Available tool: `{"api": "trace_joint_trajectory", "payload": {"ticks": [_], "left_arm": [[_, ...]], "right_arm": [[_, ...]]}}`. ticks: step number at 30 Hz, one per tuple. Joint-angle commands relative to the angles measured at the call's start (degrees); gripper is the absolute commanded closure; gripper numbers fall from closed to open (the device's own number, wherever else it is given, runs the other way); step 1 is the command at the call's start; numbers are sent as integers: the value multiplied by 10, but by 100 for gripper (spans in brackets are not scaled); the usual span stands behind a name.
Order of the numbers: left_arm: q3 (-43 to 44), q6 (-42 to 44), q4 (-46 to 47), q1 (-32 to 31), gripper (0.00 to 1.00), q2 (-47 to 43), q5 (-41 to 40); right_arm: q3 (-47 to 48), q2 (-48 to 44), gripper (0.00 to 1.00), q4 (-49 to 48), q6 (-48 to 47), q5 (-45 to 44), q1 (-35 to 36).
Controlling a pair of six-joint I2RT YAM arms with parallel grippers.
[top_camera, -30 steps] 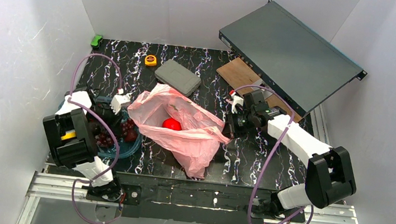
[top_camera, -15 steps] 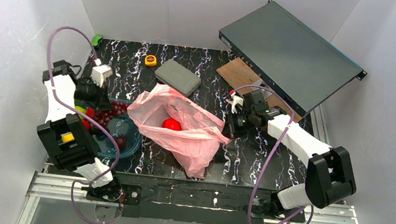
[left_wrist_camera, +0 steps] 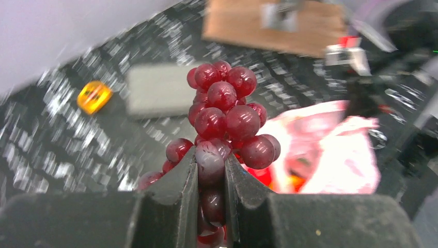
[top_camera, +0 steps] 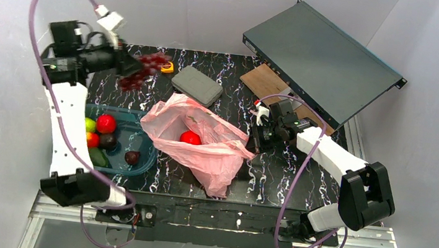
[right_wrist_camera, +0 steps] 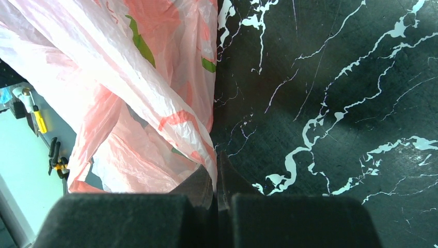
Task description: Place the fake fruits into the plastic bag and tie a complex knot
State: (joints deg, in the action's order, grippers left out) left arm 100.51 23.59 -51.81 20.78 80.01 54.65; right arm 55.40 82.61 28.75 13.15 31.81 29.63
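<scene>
Left gripper (left_wrist_camera: 212, 160) pinches the grape bunch (left_wrist_camera: 227, 113) aloft, jaws nearly closed; right gripper (right_wrist_camera: 215, 174) clamps the plastic bag (right_wrist_camera: 119, 88) by its edge.

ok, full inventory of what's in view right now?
grape bunch: 1, dark red-purple, held in the air above the table's far left
plastic bag: 1, pink, mid-table, mouth open
bagged fruit: 1, red, inside the bag
tub: 1, teal, near left
tub fruits: 6, yellow-green, red, red-orange, two dark maroon, dark green; in the tub
tape measure: 1, yellow, far edge
case: 1, grey, behind the bag
board: 1, wood, far right
metal box: 1, dark grey, over the board
table: 1, black marbled
left gripper: shut on grape bunch
right gripper: shut on the bag's right edge
</scene>
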Motion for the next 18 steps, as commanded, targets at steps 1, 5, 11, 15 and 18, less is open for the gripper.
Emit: {"api": "trace_joint_trajectory", "payload": {"ticks": [1,5,11,15,18], "left_arm": [[39,-91,55,-173,100,-74,36],[32,-82,64,-338,100,-74,28],[-39,115,-30,-522,100,-68,-36],[-123,190,-26,-551,100,-74,-126],[-161,215,12,-550,100,-76,-201]], "right_arm": [[20,1,99,-3,-6,11,-3],[22,1,99,-2,-5,16,-3],[27,-1,99,6,-8,18,-2],[23,-13,99,8,-11,18,-3],[17,-22,99,6,-10,21,-3]]}}
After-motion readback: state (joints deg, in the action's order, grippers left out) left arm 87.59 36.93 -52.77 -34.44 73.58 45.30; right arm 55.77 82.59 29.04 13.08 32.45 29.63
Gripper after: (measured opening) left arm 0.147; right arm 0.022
